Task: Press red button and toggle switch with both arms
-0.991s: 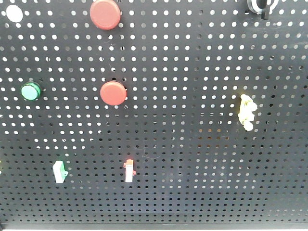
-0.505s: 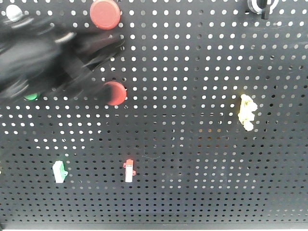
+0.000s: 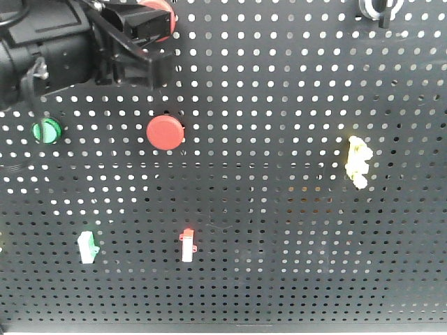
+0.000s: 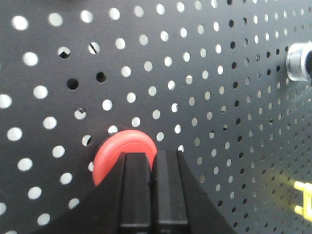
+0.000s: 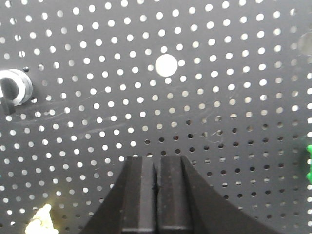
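Observation:
The red button (image 3: 158, 3), the wider upper one, is mostly hidden behind my left gripper (image 3: 157, 40) at the top left of the black pegboard (image 3: 279, 230). In the left wrist view the left gripper (image 4: 152, 155) is shut and empty, its tips over the right part of the red button (image 4: 117, 148); contact cannot be told. My right gripper (image 5: 157, 160) is shut and empty, facing bare pegboard, and is out of the front view. The toggle switches are a red one (image 3: 187, 246), a green one (image 3: 86, 248) and a yellow one (image 3: 358, 162).
A smaller red button (image 3: 165, 132) sits below the left gripper, with a green button (image 3: 45, 130) to its left. A silver key switch (image 3: 377, 8) is at the top right. The right wrist view shows a silver ring (image 5: 12, 87) and the yellow switch (image 5: 41, 219).
The left arm came in from the left and moved level over the upper red button, uncovering the green button and the smaller red one. The board's parts have not moved.

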